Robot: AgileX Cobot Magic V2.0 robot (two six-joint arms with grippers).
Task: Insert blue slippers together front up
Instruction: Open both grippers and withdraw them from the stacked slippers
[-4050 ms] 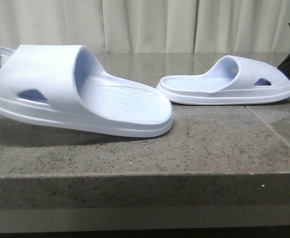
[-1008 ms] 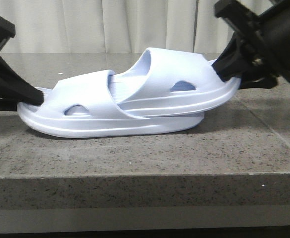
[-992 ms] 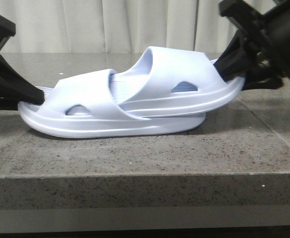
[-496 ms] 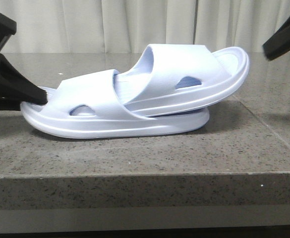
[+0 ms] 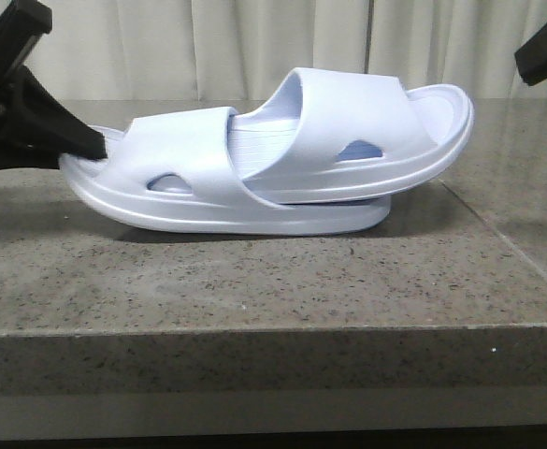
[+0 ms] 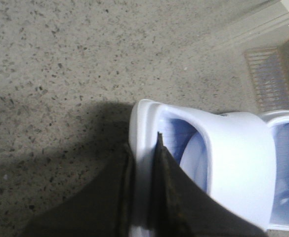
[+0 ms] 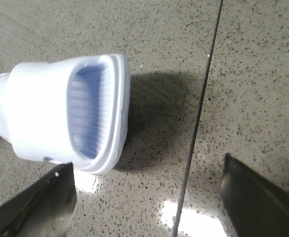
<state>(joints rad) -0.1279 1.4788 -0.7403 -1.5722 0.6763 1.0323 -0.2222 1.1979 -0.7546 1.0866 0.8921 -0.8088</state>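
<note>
The two pale blue slippers are nested: the upper slipper (image 5: 367, 140) is pushed under the strap of the lower slipper (image 5: 189, 178), and its free end sticks up to the right. My left gripper (image 5: 81, 145) is shut on the lower slipper's left rim and holds that end a little above the stone table (image 5: 273, 281). In the left wrist view its fingers (image 6: 164, 187) pinch the slipper's rim (image 6: 143, 148). My right gripper (image 7: 146, 192) is open and empty, clear of the upper slipper's end (image 7: 92, 116); only a tip of it shows in the front view (image 5: 546, 51).
The speckled stone table has a seam (image 7: 198, 118) running past the slippers. Its front edge (image 5: 273, 327) drops off near the camera. A pale curtain (image 5: 254, 47) hangs behind the table.
My right gripper let go of the upper slipper and drew back up to the right. My left gripper lifted the lower slipper's left end and shifted the pair slightly right.
</note>
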